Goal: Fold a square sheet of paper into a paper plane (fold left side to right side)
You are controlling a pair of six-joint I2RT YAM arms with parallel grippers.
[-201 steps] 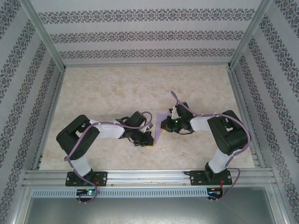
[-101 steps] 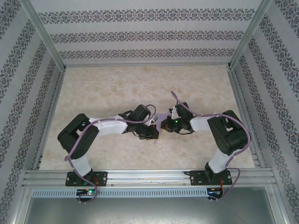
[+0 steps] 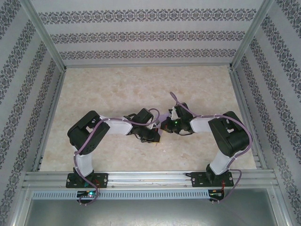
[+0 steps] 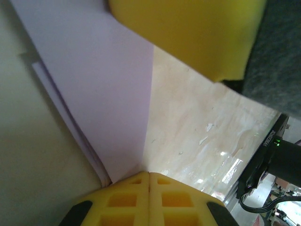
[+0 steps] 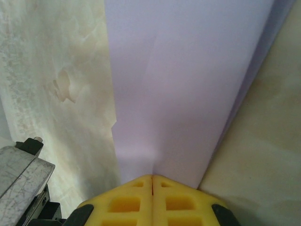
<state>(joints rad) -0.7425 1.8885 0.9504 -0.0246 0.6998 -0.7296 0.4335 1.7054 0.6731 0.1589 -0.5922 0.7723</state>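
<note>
Partway through folding, by the look of it: thin lavender-purple square sheet of paper (image 4: 113, 94) already doubled over, with at least two stacked layers along one edge and a faint crease down its face. No pointed dart shape yet, so nose and wing folds judged still to come. Pinched at one edge by the left gripper (image 4: 149, 176), yellow ribbed jaws pressed together on the paper. Pinched at another edge by the right gripper (image 5: 152, 179), likewise clamped tight on it. Behind the paper, a beige marbled tabletop (image 3: 117, 89); farther round it, patterned wallpaper panels (image 3: 150, 35). Crowded close on either side of the paper, black-and-white robot arms (image 3: 207, 125), likely leaving little room to swing a flap.
</note>
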